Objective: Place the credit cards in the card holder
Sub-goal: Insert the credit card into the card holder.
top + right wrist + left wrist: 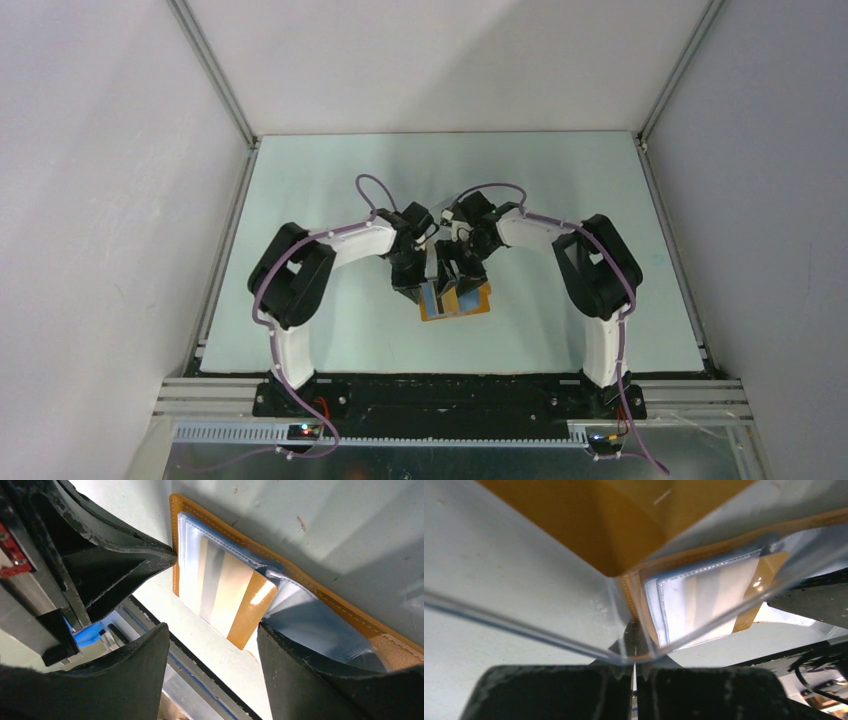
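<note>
The orange card holder (472,303) lies open on the table between both arms. Its orange edge (176,575) frames clear inner sleeves (315,625). A pale striped card with an orange end (225,595) lies on the open holder; it also shows in the left wrist view (704,600). A light blue card (438,298) shows at the holder's left part. My left gripper (634,672) is shut on the corner of a clear plastic rectangle with an orange centre (614,520), tilted over the holder. My right gripper (212,632) is open above the holder, its right finger (300,675) over the sleeves.
The left gripper's black finger (115,565) sits close against the holder's left edge. The pale green table (330,330) is fenced by an aluminium rail (450,385) in front and white walls at the sides.
</note>
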Tool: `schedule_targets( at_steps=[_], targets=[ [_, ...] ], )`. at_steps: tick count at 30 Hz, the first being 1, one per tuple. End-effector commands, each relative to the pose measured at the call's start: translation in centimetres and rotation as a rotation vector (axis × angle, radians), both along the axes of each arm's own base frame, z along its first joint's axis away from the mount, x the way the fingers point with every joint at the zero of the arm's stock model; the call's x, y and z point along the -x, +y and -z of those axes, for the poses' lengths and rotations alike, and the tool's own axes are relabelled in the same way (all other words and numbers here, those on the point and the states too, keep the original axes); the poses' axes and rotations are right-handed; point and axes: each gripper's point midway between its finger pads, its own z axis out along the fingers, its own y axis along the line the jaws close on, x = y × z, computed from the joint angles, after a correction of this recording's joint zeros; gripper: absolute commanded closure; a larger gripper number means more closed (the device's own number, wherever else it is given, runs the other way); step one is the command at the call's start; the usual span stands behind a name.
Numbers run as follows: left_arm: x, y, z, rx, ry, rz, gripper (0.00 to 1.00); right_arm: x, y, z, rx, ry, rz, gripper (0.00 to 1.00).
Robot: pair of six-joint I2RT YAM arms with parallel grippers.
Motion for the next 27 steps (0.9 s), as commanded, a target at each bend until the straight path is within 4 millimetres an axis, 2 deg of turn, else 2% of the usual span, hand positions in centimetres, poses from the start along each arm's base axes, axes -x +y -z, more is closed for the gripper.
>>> schedule_targets(
  at_steps=[1,16,23,27],
  targets=[
    [-1.5,1.0,0.9,0.013,-0.043,-0.072,1.0,-0.3,0.3,-1.7,-0.043,0.019,0.052,0.3],
    [-1.6,0.4,1.4,0.074,-0.037,-0.092,1.0,1.5,3.8,-1.8,-0.07,0.102,-0.051,0.29],
    [-1.5,0.6,1.2,0.073,-0.042,-0.094,1.0,-0.1,1.9,-2.1,0.054,-0.027,-0.007,0.29],
    [-1.6,0.8,1.1,0.073,-0.052,-0.095,1.0,-0.1,1.3,-2.3,0.067,-0.04,-0.003,0.3]
  ],
)
